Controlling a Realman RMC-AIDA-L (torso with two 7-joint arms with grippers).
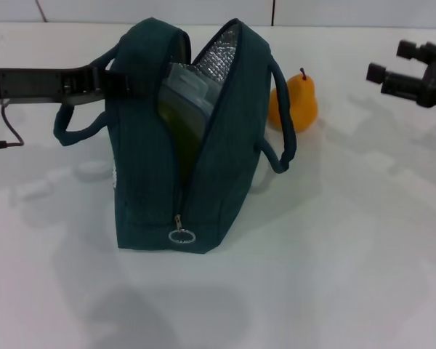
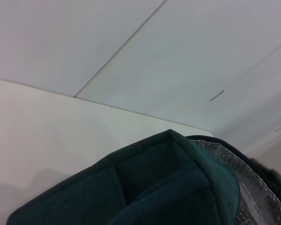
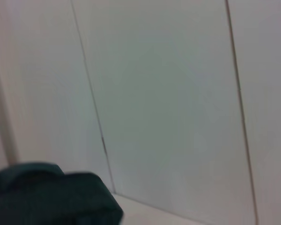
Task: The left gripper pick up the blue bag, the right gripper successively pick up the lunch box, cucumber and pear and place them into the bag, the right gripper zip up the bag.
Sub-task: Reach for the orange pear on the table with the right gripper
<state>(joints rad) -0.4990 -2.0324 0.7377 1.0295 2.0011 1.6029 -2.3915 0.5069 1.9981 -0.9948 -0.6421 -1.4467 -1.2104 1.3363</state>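
I have the left tool [image 1: 120,81] at the upper left of the head view, reaching in from the frame edge and clamped on the near wall of the blue bag [image 1: 203,174] at its top rim, beside the left loop handle. The bag stands upright on the white counter [image 1: 334,276] in the middle of the frame, its mouth gaping wide, zipper undone down to the ring pull [image 1: 182,236] low on the front.

Inside the bag I see the lunch box [image 1: 191,91] standing on edge against the silver lining, and a dark green length along it that I take for the cucumber [image 1: 176,120], though it is mostly in shadow. So two of the three seem to be in.

The pear [image 1: 294,102] sits on the counter just behind the bag's right side, near the right loop handle, stem up. I judge it light, firm, smooth and rounded, so it could roll or squirt out of a pinch; I would take it across the fat lower belly, not the narrow neck, and with modest force to avoid bruising.

The right tool [image 1: 381,78] hangs at the upper right edge, well apart from the pear, fingers spread and holding nothing.

The bag is soft fabric and will sag if the left tool lets go
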